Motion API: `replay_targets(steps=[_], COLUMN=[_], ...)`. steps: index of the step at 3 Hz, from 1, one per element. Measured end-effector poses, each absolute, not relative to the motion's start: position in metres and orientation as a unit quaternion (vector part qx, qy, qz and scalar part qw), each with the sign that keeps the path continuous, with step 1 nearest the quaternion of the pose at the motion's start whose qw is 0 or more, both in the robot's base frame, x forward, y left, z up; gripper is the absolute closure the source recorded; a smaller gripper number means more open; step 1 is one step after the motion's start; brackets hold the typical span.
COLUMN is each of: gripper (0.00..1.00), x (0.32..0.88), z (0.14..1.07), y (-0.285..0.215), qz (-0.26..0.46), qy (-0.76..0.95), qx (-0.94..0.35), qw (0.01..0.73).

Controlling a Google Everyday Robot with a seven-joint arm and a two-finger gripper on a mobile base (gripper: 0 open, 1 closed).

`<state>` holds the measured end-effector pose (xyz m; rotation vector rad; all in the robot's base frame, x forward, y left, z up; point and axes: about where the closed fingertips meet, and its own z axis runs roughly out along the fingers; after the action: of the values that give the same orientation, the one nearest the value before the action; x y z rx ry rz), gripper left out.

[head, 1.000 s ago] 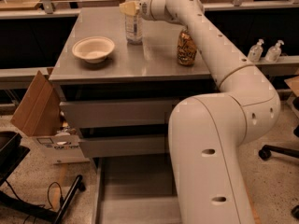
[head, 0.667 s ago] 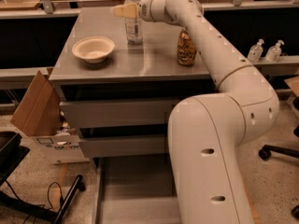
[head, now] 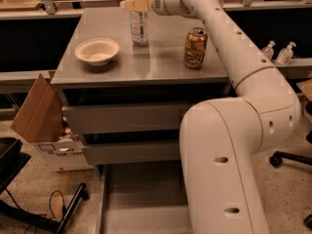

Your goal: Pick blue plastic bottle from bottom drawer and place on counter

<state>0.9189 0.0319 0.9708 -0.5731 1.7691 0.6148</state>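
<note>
I find the blue plastic bottle [head: 140, 26] standing upright on the counter [head: 161, 57] towards its back edge, long axis vertical, between the bowl [head: 97, 51] and the can [head: 195, 48]. The bottom drawer [head: 141, 204] stands open below. The gripper [head: 131, 4] lies level across the bottle's neck, pointing left, and it is spread, not clamped there. In my judgement any retreat must avoid sweeping sideways, or the bottle will topple.

No legible text or labels, gripper [head: 127, 5] over counter [head: 161, 57]
</note>
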Motion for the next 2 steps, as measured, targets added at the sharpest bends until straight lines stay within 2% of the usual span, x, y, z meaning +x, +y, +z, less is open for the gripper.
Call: replay_targets(steps=[2], gripper=[0.0], x=[0.852], z=[1.048], y=[-0.084], qz=[0.146], qy=[0.762], qx=[-0.3], qw=[0.554])
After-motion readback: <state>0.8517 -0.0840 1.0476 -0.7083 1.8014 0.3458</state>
